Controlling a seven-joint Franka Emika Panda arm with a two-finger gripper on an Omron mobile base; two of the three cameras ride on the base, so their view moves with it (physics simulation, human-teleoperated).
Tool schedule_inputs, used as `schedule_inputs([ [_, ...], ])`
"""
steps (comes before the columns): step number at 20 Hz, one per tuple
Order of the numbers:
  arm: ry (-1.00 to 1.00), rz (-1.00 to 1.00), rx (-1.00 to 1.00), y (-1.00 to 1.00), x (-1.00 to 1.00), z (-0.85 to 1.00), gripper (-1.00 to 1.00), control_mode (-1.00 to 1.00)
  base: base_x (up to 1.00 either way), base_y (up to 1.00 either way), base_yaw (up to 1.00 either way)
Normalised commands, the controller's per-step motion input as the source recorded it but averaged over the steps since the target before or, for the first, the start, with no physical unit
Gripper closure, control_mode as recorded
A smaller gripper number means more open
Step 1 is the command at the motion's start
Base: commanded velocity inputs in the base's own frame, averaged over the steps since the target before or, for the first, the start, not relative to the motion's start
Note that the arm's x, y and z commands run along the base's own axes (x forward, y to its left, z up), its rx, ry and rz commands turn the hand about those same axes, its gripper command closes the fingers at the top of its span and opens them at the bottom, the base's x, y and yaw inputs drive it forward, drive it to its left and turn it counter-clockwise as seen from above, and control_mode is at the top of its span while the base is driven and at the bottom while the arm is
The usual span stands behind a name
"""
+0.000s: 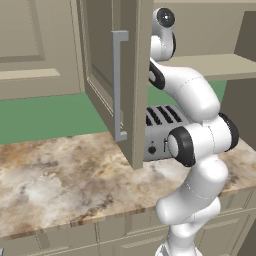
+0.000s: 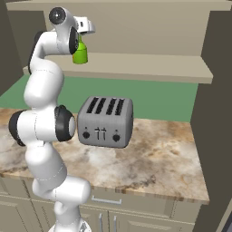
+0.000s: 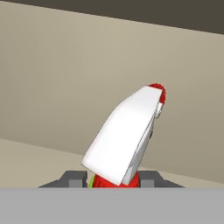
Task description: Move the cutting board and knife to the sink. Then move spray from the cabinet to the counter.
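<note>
The spray (image 2: 80,54), a small green bottle, stands on the inner shelf (image 2: 145,67) of the open cabinet (image 1: 131,60). My gripper (image 2: 80,37) reaches in at it from the front, its white hand about level with the spray's head. In the hand view the spray's white trigger head (image 3: 124,135) with its red nozzle rises between my two dark finger tips (image 3: 72,178), which press against the red neck, so the gripper (image 3: 113,180) is shut on it. The counter (image 1: 60,185) lies below. The cutting board, knife and sink are out of view.
A grey four-slot toaster (image 2: 105,121) stands on the counter (image 2: 154,163) right under the shelf, beside my arm. The open cabinet door with its long grey bar handle (image 1: 119,85) hangs out over the counter to the arm's left. A dark side wall (image 2: 217,113) closes the right.
</note>
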Motion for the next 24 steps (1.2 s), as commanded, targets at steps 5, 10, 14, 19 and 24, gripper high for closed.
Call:
schedule_inputs([
  [5, 0.00, 0.00, 0.01, 0.00, -0.02, -0.02, 1.00, -1.00, 0.00, 0.00, 0.00],
  [10, 0.00, 0.00, 0.05, -0.02, -0.12, -0.15, 1.00, -1.00, 0.00, 0.00, 0.00],
  [14, -0.01, 0.00, 0.00, 0.00, -0.38, -0.25, 1.00, -1.00, 0.00, 0.00, 0.00],
  [19, -0.08, 0.00, 0.00, -0.12, -0.90, -0.11, 1.00, -1.00, 0.00, 0.00, 0.00],
  [24, -0.08, 0.00, 0.01, -0.42, -1.00, -0.01, 1.00, -1.00, 0.00, 0.00, 0.00],
])
